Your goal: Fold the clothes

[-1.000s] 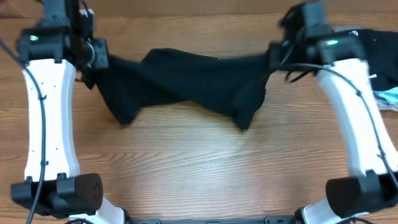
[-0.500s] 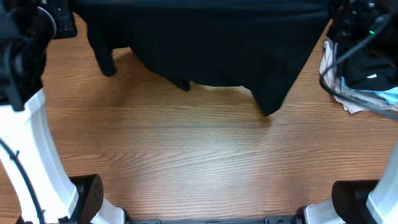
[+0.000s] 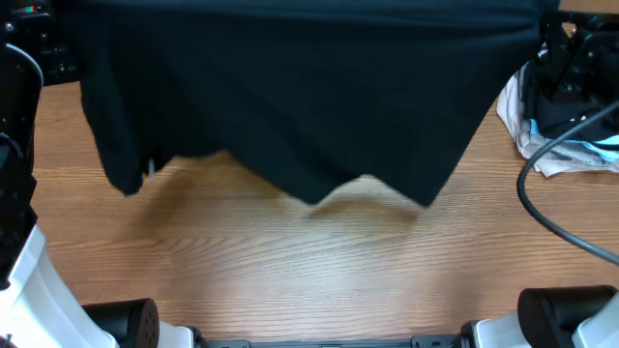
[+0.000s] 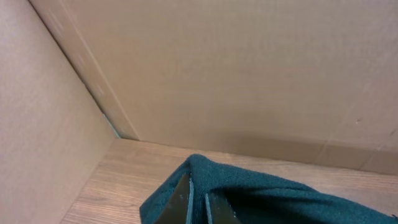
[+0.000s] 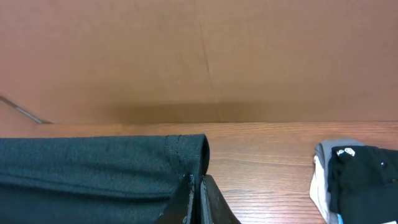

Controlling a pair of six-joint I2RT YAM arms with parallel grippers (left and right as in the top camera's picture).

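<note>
A black garment (image 3: 300, 92) hangs stretched wide across the top of the overhead view, lifted close to the camera, its lower edge loose above the wooden table (image 3: 290, 271). My left gripper (image 4: 198, 202) is shut on one upper corner of the garment (image 4: 261, 196). My right gripper (image 5: 198, 199) is shut on the other upper corner (image 5: 93, 168). In the overhead view both grippers are partly hidden by the cloth and the frame edge.
A pile of other clothes (image 3: 566, 116), black, white and light blue, lies at the table's right edge; it also shows in the right wrist view (image 5: 360, 177). Brown cardboard walls (image 4: 249, 74) stand behind and left of the table. The arm bases (image 3: 121, 319) sit at the front.
Both arms have lifted the garment higher and spread it wider. It now fills the top of the overhead view and hangs lower in the frame than before.
</note>
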